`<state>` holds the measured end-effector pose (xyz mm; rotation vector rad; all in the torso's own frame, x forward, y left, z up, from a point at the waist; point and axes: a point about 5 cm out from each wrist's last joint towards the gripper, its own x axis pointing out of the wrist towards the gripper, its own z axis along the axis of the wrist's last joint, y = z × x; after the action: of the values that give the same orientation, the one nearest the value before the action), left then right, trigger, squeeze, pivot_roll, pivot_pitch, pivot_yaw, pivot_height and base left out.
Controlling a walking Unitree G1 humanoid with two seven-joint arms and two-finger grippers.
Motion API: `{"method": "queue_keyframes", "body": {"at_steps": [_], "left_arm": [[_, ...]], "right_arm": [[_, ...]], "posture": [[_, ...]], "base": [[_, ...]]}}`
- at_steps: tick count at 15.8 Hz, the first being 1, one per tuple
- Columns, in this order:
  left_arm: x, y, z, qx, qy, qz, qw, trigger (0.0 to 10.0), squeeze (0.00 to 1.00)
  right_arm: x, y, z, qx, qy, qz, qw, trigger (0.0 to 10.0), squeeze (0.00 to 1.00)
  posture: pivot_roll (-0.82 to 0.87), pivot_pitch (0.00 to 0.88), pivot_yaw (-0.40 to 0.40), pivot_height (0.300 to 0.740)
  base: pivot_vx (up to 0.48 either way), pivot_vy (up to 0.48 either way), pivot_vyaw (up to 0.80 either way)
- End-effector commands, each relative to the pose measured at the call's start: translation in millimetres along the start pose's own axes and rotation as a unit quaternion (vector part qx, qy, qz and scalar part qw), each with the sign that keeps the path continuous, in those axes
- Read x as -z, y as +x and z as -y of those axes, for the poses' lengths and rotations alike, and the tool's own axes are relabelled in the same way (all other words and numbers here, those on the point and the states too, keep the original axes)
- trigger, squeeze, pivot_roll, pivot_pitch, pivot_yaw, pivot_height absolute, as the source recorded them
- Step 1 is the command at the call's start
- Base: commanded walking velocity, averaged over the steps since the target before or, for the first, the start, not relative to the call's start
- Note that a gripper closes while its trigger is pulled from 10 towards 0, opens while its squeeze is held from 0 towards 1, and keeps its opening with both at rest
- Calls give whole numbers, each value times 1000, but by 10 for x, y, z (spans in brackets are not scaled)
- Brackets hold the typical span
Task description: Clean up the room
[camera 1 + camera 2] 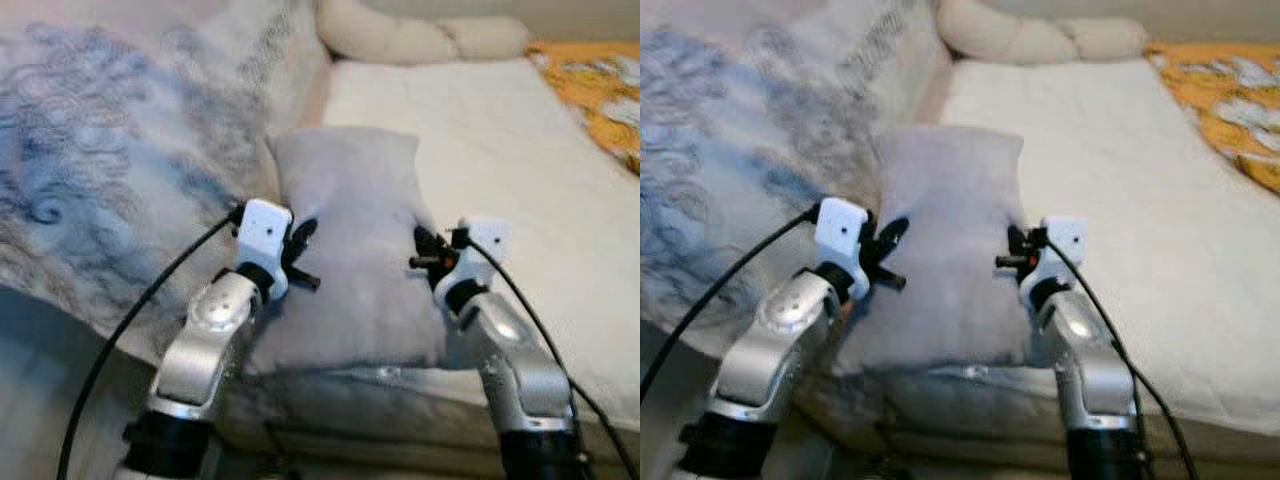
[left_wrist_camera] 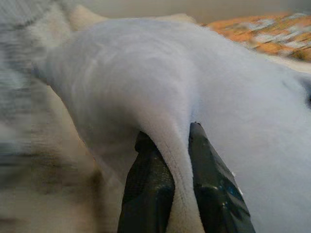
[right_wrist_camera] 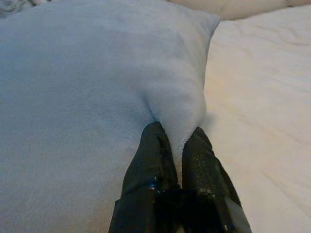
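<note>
1. Landmark: the pale grey, soft plush rectangular pillow (image 1: 350, 255) is held up lengthwise over the near edge of the white-sheeted bed (image 1: 520, 170), its far corners toward the cream bolster cushion (image 1: 420, 35) at the head.
2. To the pillow's left lies a blue-and-grey swirl-patterned quilt (image 1: 110, 170), bunched up against it.
3. Left gripper (image 2: 177, 187): fingers nearly closed, pinching a raised fold of fabric on the pillow's left edge.
4. Right gripper (image 3: 177, 160): fingers likewise nearly closed, nipping a fold on the pillow's right edge.
5. Beyond the pillow's right, an orange patterned blanket (image 1: 600, 85) lies well apart.
6. Judgement: both holds take fabric only, not filling. Move both sides evenly and slowly; uneven pull risks one fold slipping free.
7. Keep the pillow clear of the quilt while carrying it toward the bolster.
</note>
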<state>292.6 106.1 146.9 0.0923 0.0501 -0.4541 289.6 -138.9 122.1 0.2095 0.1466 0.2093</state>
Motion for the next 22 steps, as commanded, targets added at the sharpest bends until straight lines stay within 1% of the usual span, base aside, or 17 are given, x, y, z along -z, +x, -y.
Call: {"method": "queue_keyframes", "body": {"at_steps": [1,4,5,6,9,12,13,15,17,18,20,22], "left_arm": [[-100,13,-48,-8,12,23,1000,10000,0],[-106,18,12,-2,12,23,1000,10000,0],[-112,13,41,1,5,26,1000,10000,0],[-115,10,88,12,11,26,1000,10000,0],[-90,10,147,21,48,11,999,10000,0],[-91,71,205,27,75,2,997,10000,0],[-91,123,195,20,82,-6,996,10000,0],[-144,266,184,28,100,-7,995,10000,0],[-169,399,146,29,113,-10,993,10000,0],[-173,424,138,29,114,-10,993,10000,0],[-171,582,95,29,117,-21,992,10000,0],[-232,724,88,37,132,-20,990,10000,0]], "right_arm": [[-69,-32,91,21,-2,13,1000,10000,0],[-64,-46,103,22,-6,15,1000,10000,0],[-60,-48,105,22,-6,14,1000,10000,0],[-48,-47,106,23,-7,12,1000,10000,0],[-25,-44,108,24,-9,7,1000,10000,0],[-7,-28,143,32,-11,1,999,10000,0],[-12,-10,158,38,-10,1,999,10000,0],[-22,72,210,54,-5,1,999,10000,0],[13,155,274,64,-9,-8,998,10000,0],[25,171,288,67,-10,-11,998,10000,0],[123,296,355,72,-7,-32,997,10000,0],[213,433,428,81,12,-52,995,10000,0]], "posture": [[38,0,59,740],[36,0,58,740],[38,0,56,740],[42,0,53,740],[45,0,49,740],[47,0,44,740],[47,0,45,740],[53,0,45,740],[54,0,47,740],[54,0,47,740],[58,0,61,740],[67,0,75,740]], "base": [[386,0,0],[367,0,0],[0,0,0],[0,0,0],[0,0,0],[0,0,0],[0,0,0],[0,0,0],[0,0,0],[0,0,0],[0,0,0],[0,0,0]]}}
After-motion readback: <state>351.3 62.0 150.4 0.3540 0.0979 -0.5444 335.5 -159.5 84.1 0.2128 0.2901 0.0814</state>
